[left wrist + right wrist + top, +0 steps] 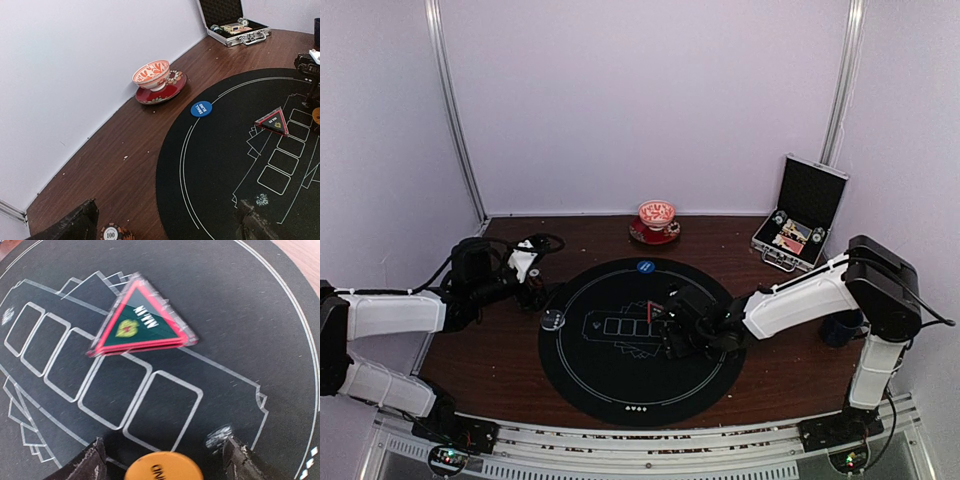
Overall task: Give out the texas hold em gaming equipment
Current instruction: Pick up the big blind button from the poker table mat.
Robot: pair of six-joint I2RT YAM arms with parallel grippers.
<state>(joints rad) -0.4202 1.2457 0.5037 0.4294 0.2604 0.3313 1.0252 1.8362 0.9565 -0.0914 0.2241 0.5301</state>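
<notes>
- Two robot arms reach over a brown wooden table [470, 350] that carries a round black mat [620, 380] printed with white card outlines.
- Right gripper [165, 442]: low over the mat, fingers apart. An orange round button disc [162, 467] lies flat between them with a gap on each side, so nothing is grasped.
- Just beyond that disc, a red-edged green triangular marker [142, 320] lies flat on the mat, across the row of printed card boxes.
- Left gripper [165, 227]: spread wide and empty, above the table's left side, at the mat's edge.
- A striped-edge poker chip marked 100 [111, 233] lies on the wood just beside the left gripper's left finger.
- A blue round button disc [645, 266] lies near the far rim of the mat.
- A clear round disc [553, 320] lies at the mat's left edge.
- A red-and-white patterned bowl [151, 75] stands on a red saucer [172, 91] at the far edge of the table, by the wall.
- A silver-edged black case [800, 215] stands open at the far right corner; its contents are poker chips and cards.
</notes>
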